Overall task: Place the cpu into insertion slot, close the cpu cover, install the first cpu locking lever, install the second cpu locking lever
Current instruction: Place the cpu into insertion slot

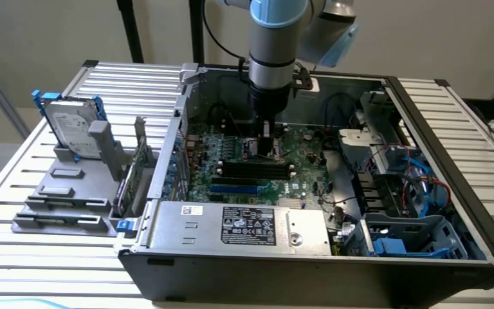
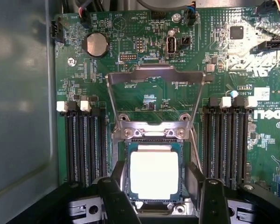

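The arm comes down from the top centre of the exterior view into an open computer case [image 1: 316,277], which lies on a slatted metal worktop [image 1: 49,257]. The gripper [image 1: 269,148] is low over the green board [image 1: 309,147], approx. mid-frame, just above the black memory slots [image 1: 256,170].

In the wrist view the cpu [image 2: 154,175] lies flat, pale metal side up, inside the insertion slot [image 2: 154,141], w/ its green edge square to the slot's rim. The gripper is right at the cpu; it is open and does not pinch the chip. The cpu cover [image 2: 154,74] is open, tilted up on its hinge beyond the slot, and the board shows through its window.

At the exterior view's left a hard drive [image 1: 71,125] stands in a grey rack [image 1: 67,193] on the worktop. A silver power supply [image 1: 238,225] sits in the case at lower centre.
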{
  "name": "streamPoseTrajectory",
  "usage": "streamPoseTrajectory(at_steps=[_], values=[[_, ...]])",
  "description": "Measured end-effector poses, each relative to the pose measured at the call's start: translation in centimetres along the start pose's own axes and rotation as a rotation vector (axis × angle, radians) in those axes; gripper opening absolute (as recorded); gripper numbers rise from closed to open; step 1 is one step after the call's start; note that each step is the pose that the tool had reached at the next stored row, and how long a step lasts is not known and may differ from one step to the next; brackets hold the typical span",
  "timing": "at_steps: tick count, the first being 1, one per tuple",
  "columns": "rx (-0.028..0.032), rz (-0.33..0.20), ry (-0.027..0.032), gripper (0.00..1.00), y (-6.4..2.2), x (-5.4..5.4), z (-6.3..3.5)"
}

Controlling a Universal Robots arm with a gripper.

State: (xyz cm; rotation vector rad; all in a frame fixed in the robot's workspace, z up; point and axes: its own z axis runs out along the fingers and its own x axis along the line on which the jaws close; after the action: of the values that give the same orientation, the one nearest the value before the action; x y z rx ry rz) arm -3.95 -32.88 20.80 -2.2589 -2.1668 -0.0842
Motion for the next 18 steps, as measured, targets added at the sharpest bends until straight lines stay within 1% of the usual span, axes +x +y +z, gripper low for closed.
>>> streamPoseTrajectory(at_steps=[3,4,6,7,9,10,13,14,15,16,18], values=[[0.0032,0.001,0.0004,0.62,-0.02,0.0,-0.74],[0.0041,0.001,0.0006,0.6,-0.05,0.0,-0.98],[0.0054,0.001,0.0017,0.47,-0.16,0.0,-1.43],[0.006,0.002,0.0029,0.47,-0.26,0.0,-1.66],[0.0067,0.002,0.0065,0.36,-0.51,-0.1,-2.07],[0.0068,0.002,0.0094,0.36,-0.67,-0.2,-2.27],[0.0072,0.002,0.0158,0.18,-1.32,-0.4,-2.85],[0.0072,0.002,0.0175,0.18,-1.58,-0.5,-3.03],[0.0074,0.002,0.0187,0.12,-1.88,-0.6,-3.2],[0.0074,0.002,0.0195,0.11,-2.21,-0.7,-3.35],[0.0074,0.002,0.0203,0.11,-3.06,-0.9,-3.57]])
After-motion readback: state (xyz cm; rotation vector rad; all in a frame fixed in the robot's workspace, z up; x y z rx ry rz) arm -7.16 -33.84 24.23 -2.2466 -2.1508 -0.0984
